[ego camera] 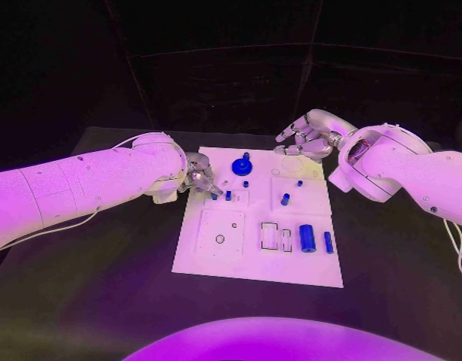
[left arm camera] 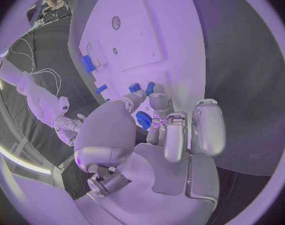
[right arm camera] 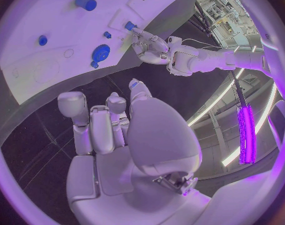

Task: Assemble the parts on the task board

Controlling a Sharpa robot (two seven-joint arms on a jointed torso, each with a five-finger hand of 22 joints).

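Dark room, black matte table with a white rectangular board lying flat at its middle, long side running away from the robot. Board: smooth, hard-looking plate with shallow rectangular recesses and small round holes, presumably seats cut to match the parts. Parts, blue, plastic-looking: a round toothed gear near the far end; a stout cylinder and a thinner bar lying side by side near the right edge toward the near end; several small pegs standing about the middle. Left hand: silver, jointed, sat at the board's left edge near the far end, fingers curled together and angled down toward a small blue piece there; whether they pinched it, touched it or were merely close by could not be told, the fingertips hiding any contact. Its low, close posture suited seating or picking a small peg. Right hand: poised off the board's far right corner, just beside the gear's end, fingers loosely bent and side by side, nothing visible in them, likely kept clear to leave the left hand room. Judged early in assembly: the cylinder and bar lay loose and several recesses stood unfilled.
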